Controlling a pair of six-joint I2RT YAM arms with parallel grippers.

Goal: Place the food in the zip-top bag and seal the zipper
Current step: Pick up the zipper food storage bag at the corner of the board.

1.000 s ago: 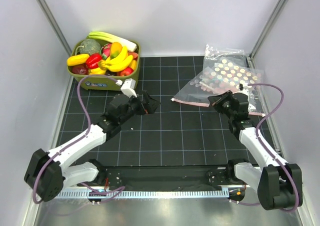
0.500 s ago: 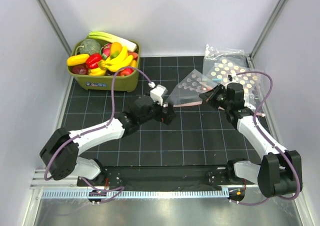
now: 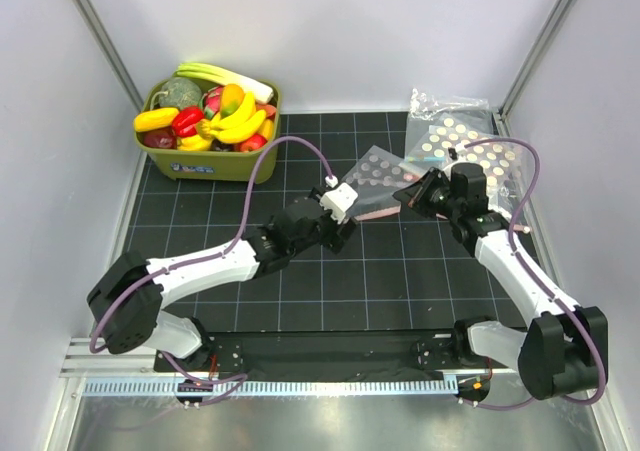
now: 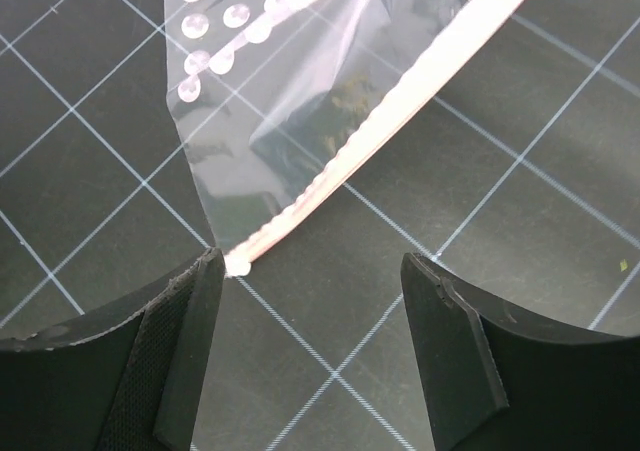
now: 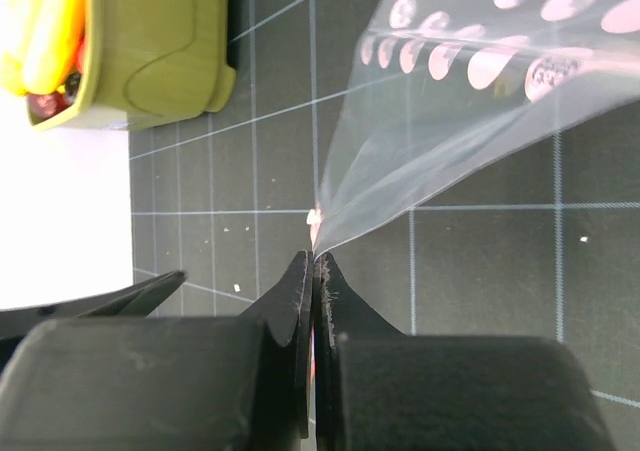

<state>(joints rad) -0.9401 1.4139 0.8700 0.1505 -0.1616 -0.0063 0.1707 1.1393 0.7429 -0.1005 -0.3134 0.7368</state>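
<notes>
Right gripper (image 5: 315, 261) is pinched on the bag (image 5: 450, 141), apparently at one corner. Left gripper (image 4: 312, 271), fingers apart, sits just short of the free corner; the zipper (image 4: 390, 121) runs diagonally from it toward upper right.

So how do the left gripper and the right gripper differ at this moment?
The left gripper is open; the right gripper is shut. The left holds nothing beside the zipper end; the right pinches a corner of the zip-top bag. Both are at that bag.
</notes>
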